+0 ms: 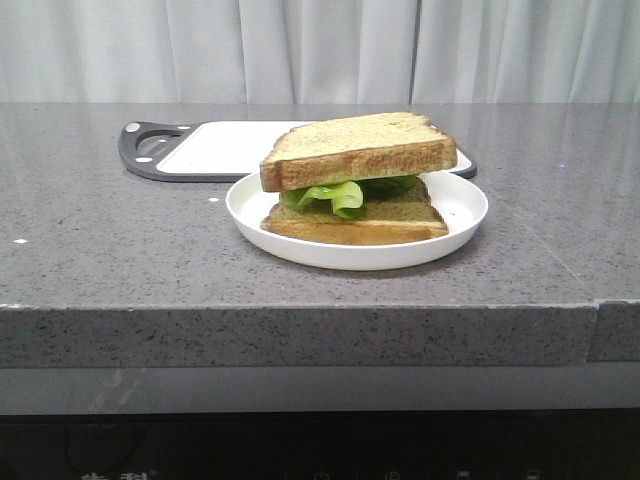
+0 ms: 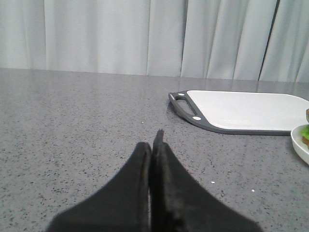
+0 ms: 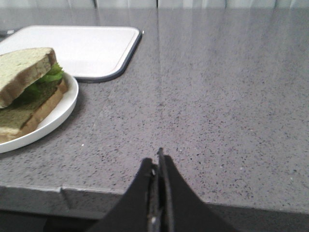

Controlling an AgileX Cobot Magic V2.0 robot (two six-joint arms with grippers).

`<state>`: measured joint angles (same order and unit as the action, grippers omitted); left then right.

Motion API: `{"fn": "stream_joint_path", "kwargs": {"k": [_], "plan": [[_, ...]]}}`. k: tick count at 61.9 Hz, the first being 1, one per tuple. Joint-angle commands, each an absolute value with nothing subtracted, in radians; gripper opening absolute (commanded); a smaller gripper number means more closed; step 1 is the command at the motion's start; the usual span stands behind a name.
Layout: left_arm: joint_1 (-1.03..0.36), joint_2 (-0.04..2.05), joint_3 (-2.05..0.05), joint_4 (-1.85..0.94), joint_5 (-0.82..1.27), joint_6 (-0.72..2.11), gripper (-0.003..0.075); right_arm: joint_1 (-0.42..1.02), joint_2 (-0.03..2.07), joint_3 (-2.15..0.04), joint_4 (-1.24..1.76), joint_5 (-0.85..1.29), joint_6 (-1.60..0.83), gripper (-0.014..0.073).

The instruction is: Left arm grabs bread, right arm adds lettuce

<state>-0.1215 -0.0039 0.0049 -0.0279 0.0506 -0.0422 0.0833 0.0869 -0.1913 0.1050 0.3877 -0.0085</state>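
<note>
Front cam: bread [image 1: 358,150] sits tilted on lettuce [image 1: 340,196] on the plate [image 1: 462,215], both grippers [image 2: 155,137] [image 3: 158,157] pinched together w/ nothing held, so prob it could slide off.

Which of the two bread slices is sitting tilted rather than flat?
The top slice: it leans on the lettuce, its left end lower. The bottom slice lies flat on the plate.
</note>
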Motion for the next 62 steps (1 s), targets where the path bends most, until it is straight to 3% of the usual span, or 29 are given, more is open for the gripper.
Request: {"fn": "stream_joint_path", "kwargs": {"k": [1, 17, 62], "plan": [[-0.119, -0.02, 0.009, -0.028, -0.031, -0.051, -0.002, 0.077, 0.049, -0.127, 0.101, 0.168, -0.014, -0.0118], [-0.119, -0.02, 0.009, -0.028, -0.031, -0.051, -0.002, 0.077, -0.032, 0.025, 0.101, 0.029, -0.014, -0.0118], [-0.119, -0.02, 0.009, -0.028, -0.031, -0.051, -0.002, 0.077, -0.032, 0.024, 0.101, 0.032, -0.014, -0.0118]]}}
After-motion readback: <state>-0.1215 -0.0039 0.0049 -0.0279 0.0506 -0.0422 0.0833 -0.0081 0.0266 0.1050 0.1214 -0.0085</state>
